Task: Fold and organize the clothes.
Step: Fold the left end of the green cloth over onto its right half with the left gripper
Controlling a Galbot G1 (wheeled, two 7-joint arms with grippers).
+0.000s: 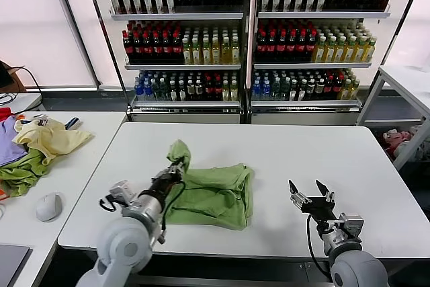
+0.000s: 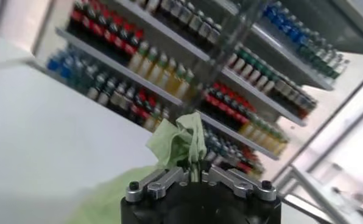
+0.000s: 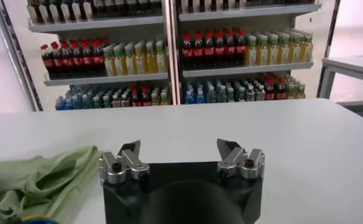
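The light green T-shirt [image 1: 218,193] lies partly folded on the white table [image 1: 302,146], left of centre. My left gripper [image 1: 177,169] is shut on a bunched part of the shirt at its left side and lifts that part a little above the table. In the left wrist view the pinched green cloth [image 2: 183,143] sticks up between the closed fingers of the left gripper [image 2: 196,175]. My right gripper [image 1: 310,189] is open and empty, to the right of the shirt near the table's front edge. In the right wrist view the right gripper [image 3: 178,149] has its jaws wide apart, with the shirt [image 3: 38,182] off to one side.
A second table on the left holds a pale yellow garment [image 1: 50,138], darker green [image 1: 20,169] and purple [image 1: 8,140] garments and a grey mouse [image 1: 48,206]. Shelves of bottles [image 1: 248,31] stand behind. A white table [image 1: 410,82] is at far right.
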